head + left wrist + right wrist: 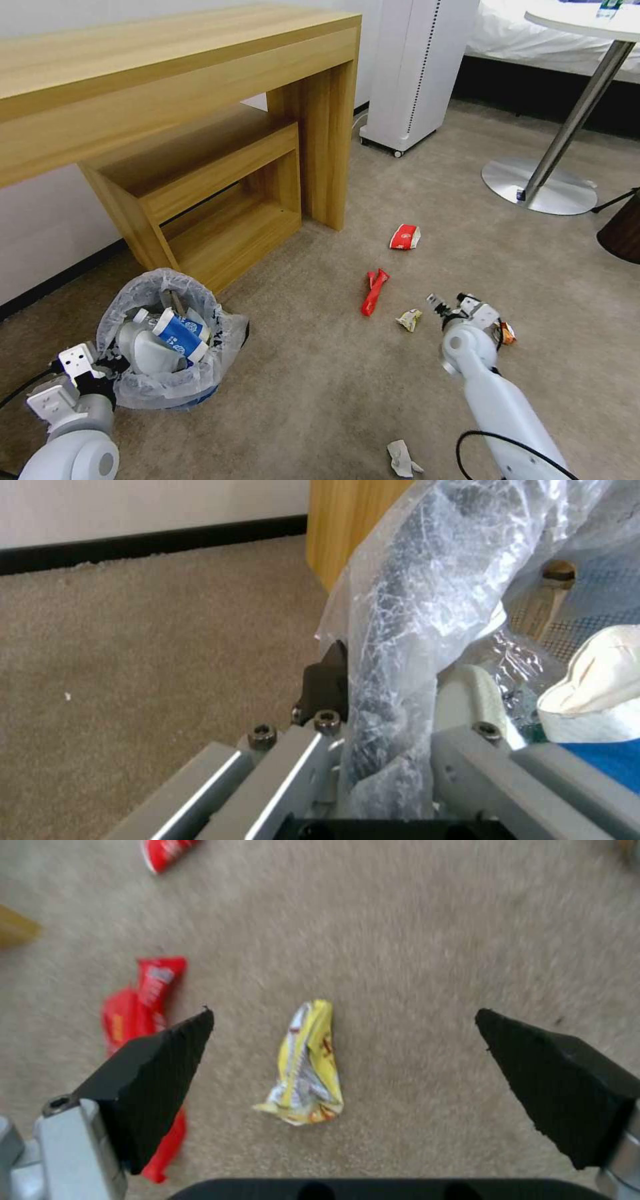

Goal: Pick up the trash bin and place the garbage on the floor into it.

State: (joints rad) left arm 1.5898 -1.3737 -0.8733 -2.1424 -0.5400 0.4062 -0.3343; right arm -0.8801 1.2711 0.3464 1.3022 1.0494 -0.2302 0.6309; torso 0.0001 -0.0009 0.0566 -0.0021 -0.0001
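Carpet [400, 373] holds scattered wrappers beside wooden desk [173, 73], white unit [417, 67].

Room's looking evenly bright, soft daylight-ish, with shadow pooling under the wooden desk [167, 87]. Straight edges are bowing out from that desk toward the corners. The trash bin [427, 605] liner is catching white glare, and the carpet [433, 930] is smearing with motion blur.

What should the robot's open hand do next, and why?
Probably move left and down. The right gripper is open above and to the right of the yellow wrapper, which lies on the floor, untouched. The left gripper grips the bin.
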